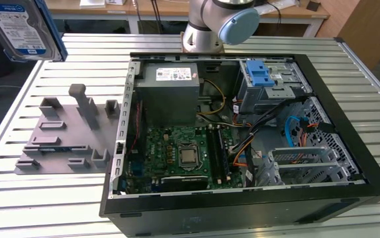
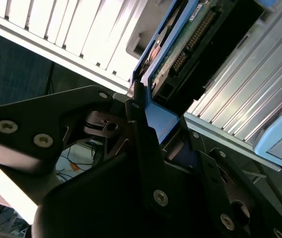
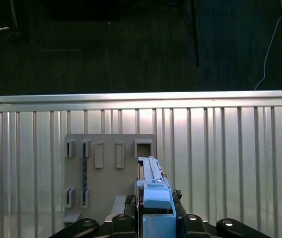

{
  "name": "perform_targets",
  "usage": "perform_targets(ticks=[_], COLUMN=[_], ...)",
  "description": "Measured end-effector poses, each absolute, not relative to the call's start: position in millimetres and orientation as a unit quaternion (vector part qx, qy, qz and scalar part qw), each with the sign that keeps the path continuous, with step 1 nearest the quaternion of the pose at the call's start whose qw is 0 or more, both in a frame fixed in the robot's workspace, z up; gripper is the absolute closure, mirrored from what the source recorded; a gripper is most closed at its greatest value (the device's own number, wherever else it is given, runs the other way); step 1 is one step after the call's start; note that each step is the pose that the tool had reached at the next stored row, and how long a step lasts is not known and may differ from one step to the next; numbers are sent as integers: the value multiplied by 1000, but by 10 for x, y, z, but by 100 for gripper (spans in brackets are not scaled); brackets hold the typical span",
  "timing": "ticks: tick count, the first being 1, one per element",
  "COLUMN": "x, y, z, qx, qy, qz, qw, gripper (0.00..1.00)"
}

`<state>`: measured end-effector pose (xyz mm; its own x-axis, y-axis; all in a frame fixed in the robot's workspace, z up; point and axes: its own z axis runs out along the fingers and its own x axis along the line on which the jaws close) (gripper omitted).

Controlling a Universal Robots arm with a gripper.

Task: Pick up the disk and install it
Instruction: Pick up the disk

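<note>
Silver with a white-and-blue label, the disk (image 1: 21, 29) is held up in the air at the exterior view's left, above the far left part of the slatted metal table (image 1: 44, 208). It touches nothing on the table, and its label faces that camera. In the second wrist view the gripper (image 2: 163, 124) is clenched on the disk (image 2: 180, 49). The black fingers (image 2: 137, 124) press against the blue rail at one end, and the green circuit board on the underside and a row of connector pins are exposed. In the first wrist view the disk (image 3: 153, 191) stands on edge between the dark fingers of the gripper (image 3: 156, 215). It hangs over one end of a grey slotted holder (image 3: 106, 168), which lies flat on the table (image 3: 230, 158) near the table's edge. In the exterior view this holder (image 1: 67, 134) sits beside the left wall of an open computer case (image 1: 243, 139), which lies on its side across the middle and right of the table. Inside the case, a grey power-supply box (image 1: 168, 94) sits at the far end, a green circuit board (image 1: 176, 148) lies nearer, and a metal cage with a blue latch (image 1: 263, 77) is at the far right corner. The arm (image 1: 220, 22) rises behind the case at the table's far edge.
</note>
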<state>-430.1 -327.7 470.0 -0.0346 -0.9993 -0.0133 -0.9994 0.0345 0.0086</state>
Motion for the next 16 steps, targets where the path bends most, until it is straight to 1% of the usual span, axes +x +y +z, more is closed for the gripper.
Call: perform_targets(ticks=[9,13,16], x=[-4301,-4302,-4301], y=[-3277,-3297,-3370], z=[4902,4908,4909], qx=[-695,-695,-695], qy=[719,719,719], qz=[7,7,7], qw=[2,2,2], gripper=[64,64,64])
